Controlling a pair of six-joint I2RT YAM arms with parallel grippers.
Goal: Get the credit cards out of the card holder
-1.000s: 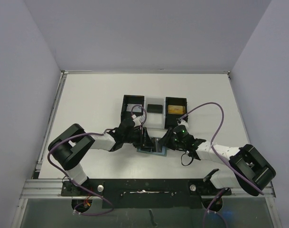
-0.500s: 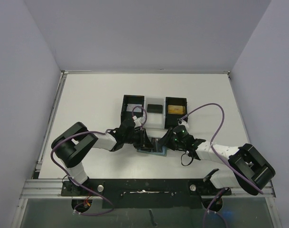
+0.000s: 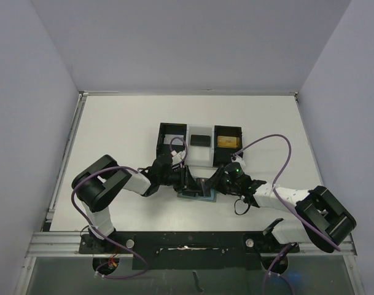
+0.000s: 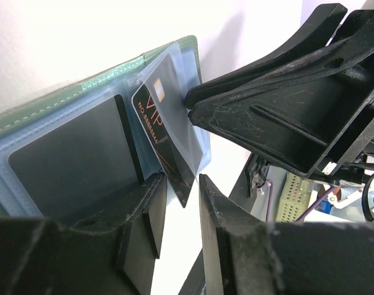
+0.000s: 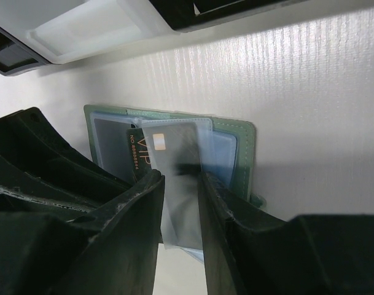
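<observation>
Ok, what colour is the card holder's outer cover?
The card holder is grey-green outside, clearest in the right wrist view.

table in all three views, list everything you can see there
table: one, white, under everything
card holder: one, grey-green outside, open between the hands
raised pocket: one, pale blue, standing up off the holder
VIP card: one, black, inside raised pocket
dark card: one, black, in the flat pocket
tray: one, black ends with clear middle, behind holder
tray cards: three, one silver-grey in left compartment, one dark in middle, one yellow in right
cables: two, purple, looping off the arms
left hand: one, black, at the VIP card's corner
right hand: one, black, pinching raised pocket
</observation>
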